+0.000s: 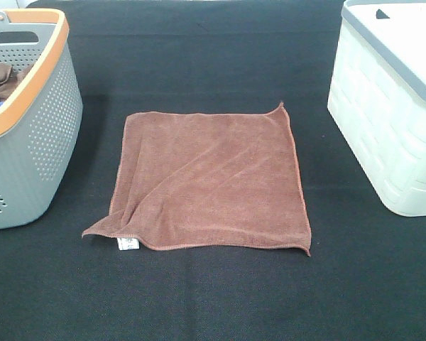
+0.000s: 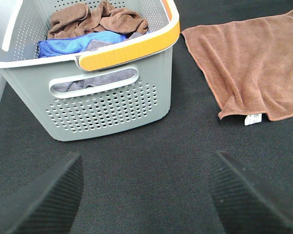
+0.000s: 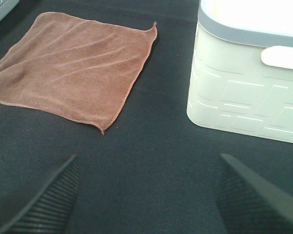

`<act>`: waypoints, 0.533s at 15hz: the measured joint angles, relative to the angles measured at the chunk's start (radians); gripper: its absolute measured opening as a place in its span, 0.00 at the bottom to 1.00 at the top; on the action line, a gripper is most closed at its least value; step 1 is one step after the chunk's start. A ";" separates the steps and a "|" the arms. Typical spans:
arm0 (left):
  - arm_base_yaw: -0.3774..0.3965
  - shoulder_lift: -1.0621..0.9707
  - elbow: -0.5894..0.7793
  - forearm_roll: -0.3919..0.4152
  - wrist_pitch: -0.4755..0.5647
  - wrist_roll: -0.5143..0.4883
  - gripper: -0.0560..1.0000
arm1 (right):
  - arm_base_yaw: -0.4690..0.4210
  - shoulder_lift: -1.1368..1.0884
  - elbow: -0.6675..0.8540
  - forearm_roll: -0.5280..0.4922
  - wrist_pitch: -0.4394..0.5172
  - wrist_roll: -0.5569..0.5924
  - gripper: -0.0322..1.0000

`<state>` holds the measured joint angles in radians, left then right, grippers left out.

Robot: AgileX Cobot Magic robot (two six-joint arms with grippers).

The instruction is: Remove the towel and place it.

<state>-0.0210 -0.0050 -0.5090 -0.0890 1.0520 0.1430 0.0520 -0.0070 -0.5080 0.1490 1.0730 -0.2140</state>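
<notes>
A brown towel (image 1: 209, 181) lies spread flat on the black table between two baskets, with a small white tag at its near left corner. It also shows in the left wrist view (image 2: 251, 66) and in the right wrist view (image 3: 71, 68). My left gripper (image 2: 146, 195) is open and empty, hovering over bare table in front of the grey basket. My right gripper (image 3: 146, 195) is open and empty over bare table, with the towel and the white basket beyond it. Neither gripper shows in the exterior high view.
A grey perforated basket with an orange rim (image 1: 28, 121) stands at the left; it holds brown and blue cloths (image 2: 95, 27). A white basket with a grey rim (image 1: 397, 106) stands at the right and also shows in the right wrist view (image 3: 249, 78).
</notes>
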 joint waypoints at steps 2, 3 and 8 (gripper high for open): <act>0.000 0.000 0.000 0.000 0.000 0.000 0.71 | 0.000 0.000 0.000 0.000 0.000 0.000 0.74; 0.000 0.000 0.000 0.000 0.000 0.000 0.71 | 0.000 0.000 0.000 0.000 0.000 0.000 0.74; 0.000 0.000 0.000 0.000 0.000 0.000 0.71 | 0.000 0.000 0.000 0.001 0.000 0.000 0.74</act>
<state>-0.0210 -0.0050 -0.5090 -0.0890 1.0520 0.1430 0.0520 -0.0070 -0.5080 0.1500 1.0730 -0.2140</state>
